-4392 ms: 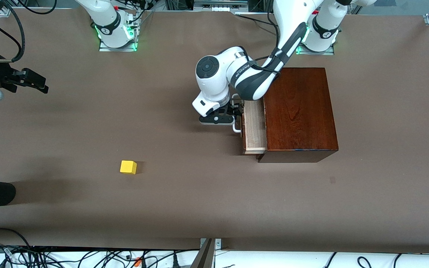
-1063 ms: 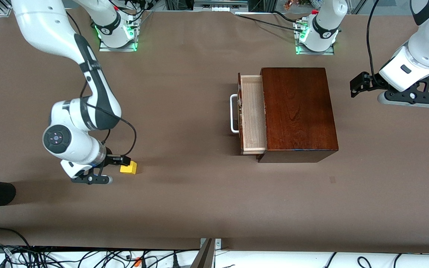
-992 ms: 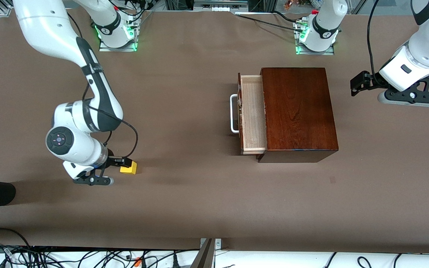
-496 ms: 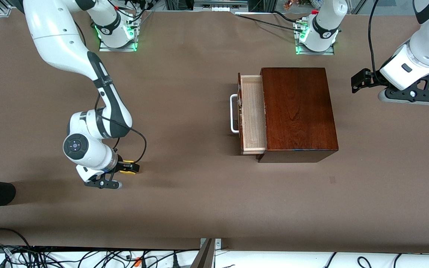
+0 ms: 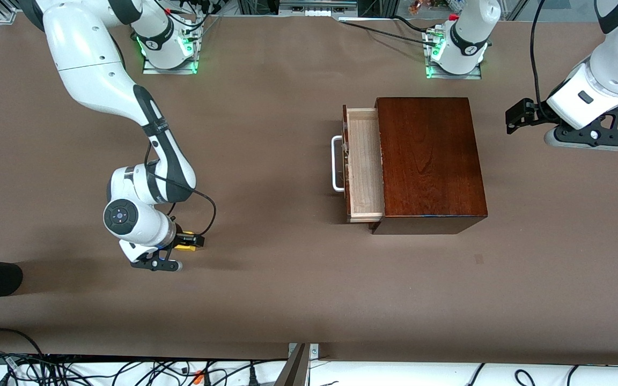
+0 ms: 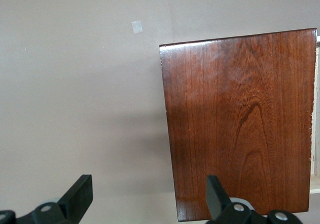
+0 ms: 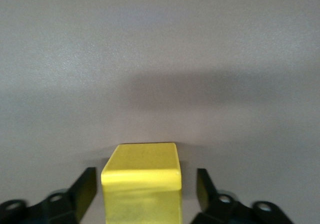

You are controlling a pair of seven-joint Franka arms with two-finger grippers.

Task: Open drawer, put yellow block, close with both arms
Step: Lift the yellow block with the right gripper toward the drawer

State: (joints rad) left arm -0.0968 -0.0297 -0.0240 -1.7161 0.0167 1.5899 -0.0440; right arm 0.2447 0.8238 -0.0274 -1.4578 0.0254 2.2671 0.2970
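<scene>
Gripping: right gripper (image 7: 142, 196) straddles the block (image 7: 141, 176) on the tabletop (image 5: 287, 279), toward the right arm's end from the drawer (image 5: 363, 163); jaws part-open, gaps visible, not yet clamped.
Block: probably light, rigid, smooth; pinch flat sides.
Left gripper (image 6: 150, 204): waits, jaws open, beside the box (image 6: 240, 119).

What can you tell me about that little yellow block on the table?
The yellow block is a small, bright cube with plain, smooth faces. It sits flat on the brown table, toward the right arm's end, well apart from the wooden box. The right gripper straddles it, one black finger on each side with narrow gaps showing, so it does not look clamped yet.
</scene>
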